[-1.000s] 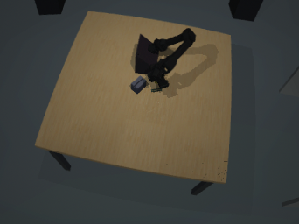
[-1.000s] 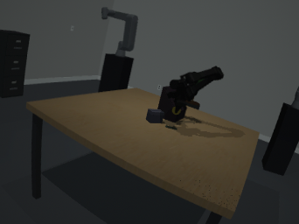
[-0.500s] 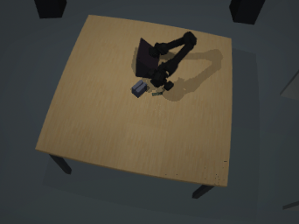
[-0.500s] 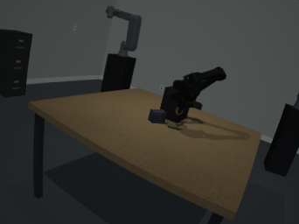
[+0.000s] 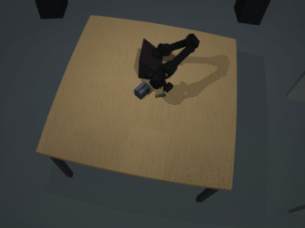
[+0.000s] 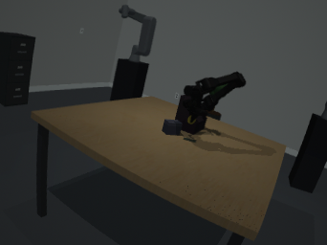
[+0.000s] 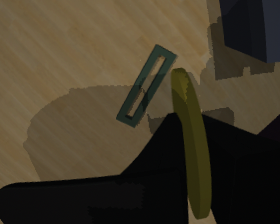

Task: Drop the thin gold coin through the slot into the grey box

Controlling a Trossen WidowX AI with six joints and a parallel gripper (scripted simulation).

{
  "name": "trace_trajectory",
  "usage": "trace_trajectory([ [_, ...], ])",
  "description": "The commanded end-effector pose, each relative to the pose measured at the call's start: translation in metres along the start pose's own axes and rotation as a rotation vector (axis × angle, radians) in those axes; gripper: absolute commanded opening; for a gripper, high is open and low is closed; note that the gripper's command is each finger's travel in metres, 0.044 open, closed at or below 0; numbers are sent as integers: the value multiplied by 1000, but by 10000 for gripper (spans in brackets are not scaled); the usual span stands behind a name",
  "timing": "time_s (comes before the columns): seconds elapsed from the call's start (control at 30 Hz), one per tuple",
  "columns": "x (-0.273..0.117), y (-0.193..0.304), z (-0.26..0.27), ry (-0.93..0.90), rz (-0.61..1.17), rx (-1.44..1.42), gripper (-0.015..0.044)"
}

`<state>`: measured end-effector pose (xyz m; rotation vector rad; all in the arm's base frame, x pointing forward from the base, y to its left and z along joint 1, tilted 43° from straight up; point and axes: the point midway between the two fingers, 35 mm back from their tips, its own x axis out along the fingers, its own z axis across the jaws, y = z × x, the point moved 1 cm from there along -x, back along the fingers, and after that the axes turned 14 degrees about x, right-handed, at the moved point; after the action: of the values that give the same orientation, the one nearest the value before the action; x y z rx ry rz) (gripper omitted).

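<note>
Biggest first: the table (image 5: 111, 131) (image 6: 143, 145), wooden top, carrying the whole job, so box and holder both sit within the arm's reach, close to its base. Next the arm (image 5: 180, 57) (image 6: 225, 89), folded up high at the elbow and reaching back down, prob. so the gripper (image 5: 162, 87) (image 6: 192, 119) (image 7: 180, 121) can work this near the base. Then the grey box (image 5: 142, 90) (image 6: 172, 126) (image 7: 245, 30), closed, just beside the holder w/ a bit of table between, which keeps the carry short. Gripper's state: fingers pinching the gold coin (image 6: 189, 118) (image 7: 192, 145), nearly pressed together as the coin's so thin. Coin's seen almost edge-on in the wrist view, approx. half of it poking out past the fingers, and that's handy: the free rim can enter the slot before the fingers meet the lid. Smallest, the dark-green holder (image 5: 160, 95) (image 6: 189, 139) (image 7: 126, 99), its groove now vacant, coin off the table and up w/ the gripper. Next move, presumably: over to the box, turn the coin in line w/ the slot, lower, release. Main risk: slight misalignment, rim catches the lid, coin tilts.
</note>
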<state>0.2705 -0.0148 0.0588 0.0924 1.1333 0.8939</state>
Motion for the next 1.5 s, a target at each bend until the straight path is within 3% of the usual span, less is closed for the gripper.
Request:
trace_trajectory([
  [0.0,0,-8,-5,5,-3,-4,0],
  [1.47,1,-76,-71,0,1,1,0],
])
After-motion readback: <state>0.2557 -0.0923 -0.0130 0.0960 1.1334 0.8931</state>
